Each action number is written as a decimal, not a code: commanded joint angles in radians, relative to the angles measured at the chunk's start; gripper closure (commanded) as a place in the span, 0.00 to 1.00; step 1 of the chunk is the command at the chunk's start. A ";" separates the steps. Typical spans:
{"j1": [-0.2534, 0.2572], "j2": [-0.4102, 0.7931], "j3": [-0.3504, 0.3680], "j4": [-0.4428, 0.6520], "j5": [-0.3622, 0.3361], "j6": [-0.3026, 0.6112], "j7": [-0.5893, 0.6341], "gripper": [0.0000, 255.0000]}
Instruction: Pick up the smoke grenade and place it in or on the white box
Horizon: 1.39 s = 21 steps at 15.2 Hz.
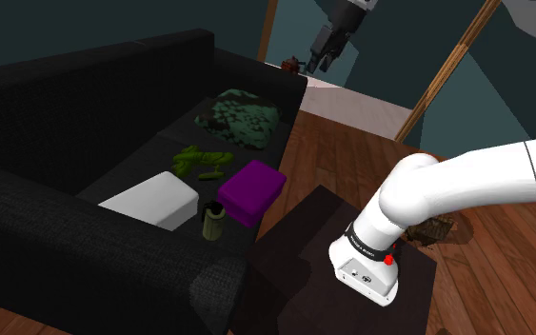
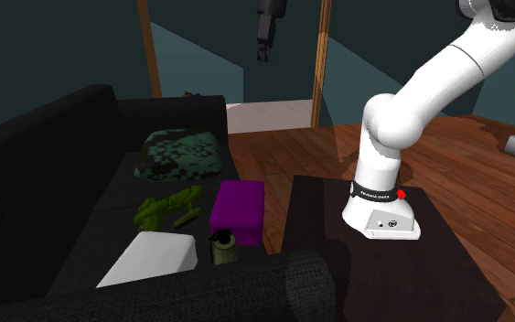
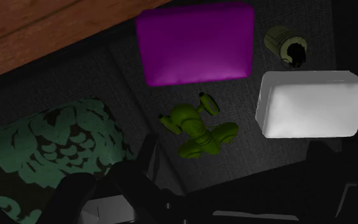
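Black two-finger pincer (image 1: 321, 65): fingers apart, empty. Well below it: olive cylindrical smoke grenade (image 1: 212, 221) and white rectangular box (image 1: 153, 201).

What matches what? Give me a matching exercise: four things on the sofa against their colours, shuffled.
Things:
1. box
2. block
3. toy
4. can

Colours:
a. purple
b. dull olive
c. white
d. bright green

Pairs: 1-c, 2-a, 3-d, 4-b.
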<state>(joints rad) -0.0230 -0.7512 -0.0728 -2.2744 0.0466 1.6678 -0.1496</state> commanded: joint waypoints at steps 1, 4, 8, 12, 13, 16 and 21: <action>0.000 0.000 0.000 0.000 0.000 0.000 0.000 0.00; 0.008 -0.004 0.040 -0.088 0.016 0.080 0.041 0.00; 0.024 0.010 0.094 -0.192 0.040 0.191 0.095 0.00; 0.043 0.049 0.150 -0.277 0.066 0.310 0.150 0.00; 0.048 0.063 0.165 -0.295 0.073 0.341 0.164 0.00; 0.064 0.116 0.209 -0.342 0.092 0.436 0.207 0.00; 0.086 0.240 0.287 -0.394 0.117 0.603 0.283 0.00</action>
<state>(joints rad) 0.0598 -0.5413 0.1983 -2.6602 0.1599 2.2334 0.1177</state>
